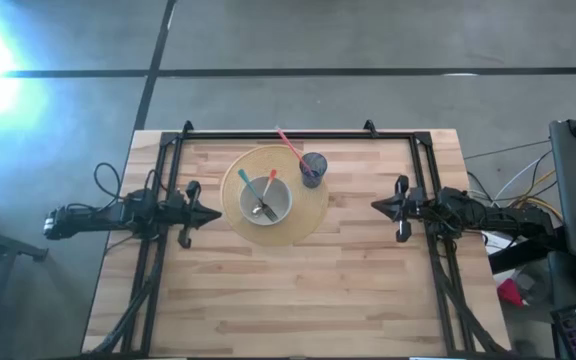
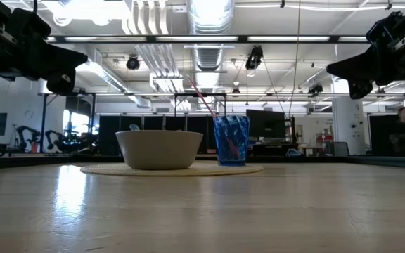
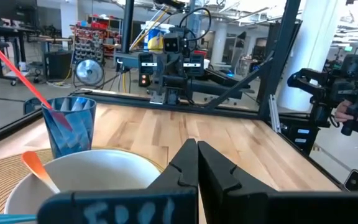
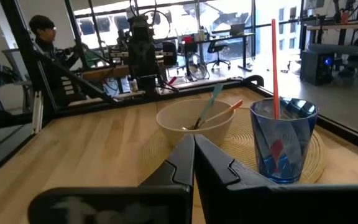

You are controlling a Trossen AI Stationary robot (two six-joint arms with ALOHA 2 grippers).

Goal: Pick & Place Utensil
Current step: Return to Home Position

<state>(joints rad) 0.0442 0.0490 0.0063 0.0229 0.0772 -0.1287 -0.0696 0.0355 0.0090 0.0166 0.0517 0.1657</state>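
Observation:
A white bowl (image 1: 266,200) sits on a round woven placemat (image 1: 308,218) at the table's middle. Two utensils lean in it, one with a teal handle (image 4: 214,94), one with an orange handle (image 4: 233,106). A blue cup (image 1: 313,165) stands on the mat's far right part with a pink-red handled utensil (image 4: 274,62) leaning in it. My left gripper (image 1: 216,213) hangs shut at the table's left, pointing level at the bowl. My right gripper (image 1: 376,206) hangs shut at the right, also level. Both are clear of everything.
A black frame (image 1: 298,135) runs along the table's far edge and down both sides. Bare wood (image 1: 298,290) lies between the mat and the near edge. A person (image 4: 42,34) sits beyond the table's left side in the room.

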